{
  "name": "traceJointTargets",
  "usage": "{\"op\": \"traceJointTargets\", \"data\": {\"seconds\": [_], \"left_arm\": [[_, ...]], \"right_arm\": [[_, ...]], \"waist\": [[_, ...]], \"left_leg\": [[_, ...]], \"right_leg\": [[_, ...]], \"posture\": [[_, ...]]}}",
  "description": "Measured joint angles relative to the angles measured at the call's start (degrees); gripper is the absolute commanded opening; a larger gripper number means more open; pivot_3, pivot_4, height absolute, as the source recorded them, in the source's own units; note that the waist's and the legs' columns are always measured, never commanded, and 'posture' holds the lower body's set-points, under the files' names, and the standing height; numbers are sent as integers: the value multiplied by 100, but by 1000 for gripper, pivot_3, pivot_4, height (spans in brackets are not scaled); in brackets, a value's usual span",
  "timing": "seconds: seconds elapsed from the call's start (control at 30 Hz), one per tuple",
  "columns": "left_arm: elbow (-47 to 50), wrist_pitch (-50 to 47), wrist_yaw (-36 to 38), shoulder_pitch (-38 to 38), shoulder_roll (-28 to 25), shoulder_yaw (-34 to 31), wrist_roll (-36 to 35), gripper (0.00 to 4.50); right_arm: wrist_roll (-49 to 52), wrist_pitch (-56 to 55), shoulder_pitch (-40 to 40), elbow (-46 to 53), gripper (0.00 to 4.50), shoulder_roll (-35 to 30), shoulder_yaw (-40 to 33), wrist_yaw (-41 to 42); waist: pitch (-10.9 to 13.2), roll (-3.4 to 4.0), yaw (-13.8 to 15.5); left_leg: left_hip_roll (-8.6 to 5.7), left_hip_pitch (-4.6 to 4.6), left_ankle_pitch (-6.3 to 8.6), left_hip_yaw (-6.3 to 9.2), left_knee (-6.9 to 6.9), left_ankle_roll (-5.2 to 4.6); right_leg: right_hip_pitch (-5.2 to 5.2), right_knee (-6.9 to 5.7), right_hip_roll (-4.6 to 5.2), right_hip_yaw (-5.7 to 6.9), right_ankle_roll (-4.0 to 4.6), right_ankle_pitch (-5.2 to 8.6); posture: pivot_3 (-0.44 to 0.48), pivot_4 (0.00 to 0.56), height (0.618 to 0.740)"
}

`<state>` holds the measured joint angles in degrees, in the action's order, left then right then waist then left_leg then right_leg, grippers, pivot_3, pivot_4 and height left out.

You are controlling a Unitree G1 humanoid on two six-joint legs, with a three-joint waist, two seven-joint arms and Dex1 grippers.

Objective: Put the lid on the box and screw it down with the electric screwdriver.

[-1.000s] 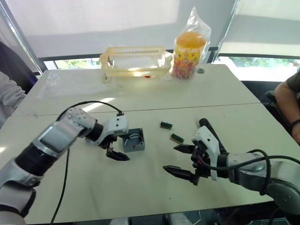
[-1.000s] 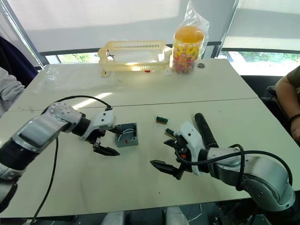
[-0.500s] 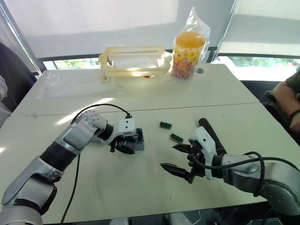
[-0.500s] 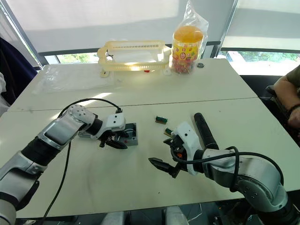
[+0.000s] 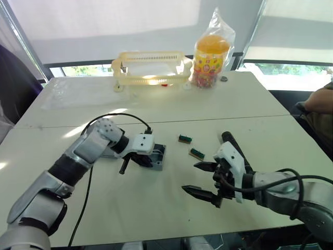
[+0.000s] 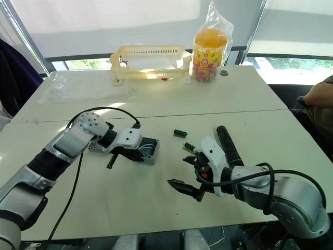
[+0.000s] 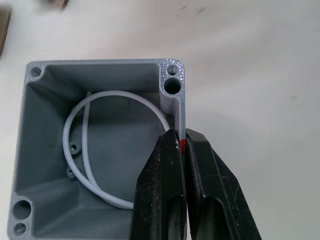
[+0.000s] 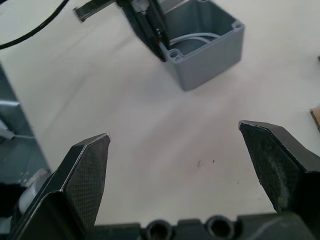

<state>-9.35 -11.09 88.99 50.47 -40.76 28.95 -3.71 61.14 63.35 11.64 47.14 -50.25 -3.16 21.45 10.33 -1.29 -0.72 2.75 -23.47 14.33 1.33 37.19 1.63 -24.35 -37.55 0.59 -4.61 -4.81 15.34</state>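
1. Where a second ago the left gripper [image 7: 183,150] hung beside the box [image 5: 157,157], it has now reached in and pinched one side wall between its fingers, at the red mark; the box seems nudged slightly rightward.
2. That takes hold of the box to move it, I judge.
3. Spread wide and empty, the right gripper [image 5: 204,179] hovers near the electric screwdriver [image 6: 229,146], which lies behind it, partly hidden.
4. No lid can be made out; a grey edge under the left arm is unclear.
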Motion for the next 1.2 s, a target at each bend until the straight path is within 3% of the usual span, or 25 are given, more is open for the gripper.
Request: {"op": "traceJointTargets", "data": {"seconds": [0.3,0.5,0.6,0.67,0.7,0.83,0.93,1.03,1.1,1.2], "left_arm": [[-1672,2101,335,899,406,1370,-146,51],[-2422,2789,336,1197,728,1548,-132,51],[-2420,2788,334,1207,701,1635,-158,830],[-2376,2726,336,1199,669,1733,-187,1791],[-2299,2605,335,1183,636,1728,-208,2260],[-1778,2005,334,1147,276,1490,-393,2260],[-874,859,329,1111,-555,1014,-875,2260],[19,-770,264,962,-1425,88,-1567,2260],[266,-1696,-241,789,-1531,-574,-1817,2260],[30,-3377,-1796,618,-1312,-1413,-1808,2260]], "right_arm": [[44,-8,-36,119,4500,-127,-32,-52],[105,-2,-40,253,4500,-34,-30,-483],[114,-1,-41,271,4500,-32,-28,-613],[117,-1,-60,271,4500,-33,-25,-658],[119,-1,-68,271,4500,-35,-21,-657],[98,-7,-95,270,4500,-108,-13,-518],[99,-47,-99,232,4500,-247,-7,-181],[191,-152,58,17,4500,-269,-52,246],[274,-212,360,-175,4500,-267,-57,492],[328,-243,1043,-483,4500,-249,52,871]], "waist": [[0,0,-10],[0,0,-2],[0,0,-8],[0,0,-11],[0,0,-12],[1,-1,-43],[3,0,-86],[4,2,-155],[4,4,-153],[4,4,-152]], "left_leg": [[0,0,2,2,0,-3],[-1,-1,2,2,4,-3],[-1,-1,2,2,4,-3],[-1,-1,2,3,4,-3],[-1,-1,2,4,4,-3],[2,0,2,6,2,-5],[6,3,5,9,-1,-9],[2,8,6,12,2,-10],[1,12,6,17,5,-10],[0,13,6,28,13,-11]], "right_leg": [[0,-1,-2,-1,-4,-2],[1,-1,-1,-2,-4,-2],[1,-1,-1,-2,-4,-2],[1,-1,-2,-1,-5,-2],[1,-2,-2,-1,-5,-2],[0,-3,-4,-1,-6,-2],[-3,-11,-7,0,-10,0],[-3,-37,-3,5,-24,12],[2,-45,-2,9,-25,14],[3,-53,-4,19,-26,14]], "posture": [[0,150,740],[0,150,740],[0,150,740],[0,150,740],[0,150,740],[0,150,740],[0,150,740],[0,150,740],[0,150,740],[0,150,740]]}}
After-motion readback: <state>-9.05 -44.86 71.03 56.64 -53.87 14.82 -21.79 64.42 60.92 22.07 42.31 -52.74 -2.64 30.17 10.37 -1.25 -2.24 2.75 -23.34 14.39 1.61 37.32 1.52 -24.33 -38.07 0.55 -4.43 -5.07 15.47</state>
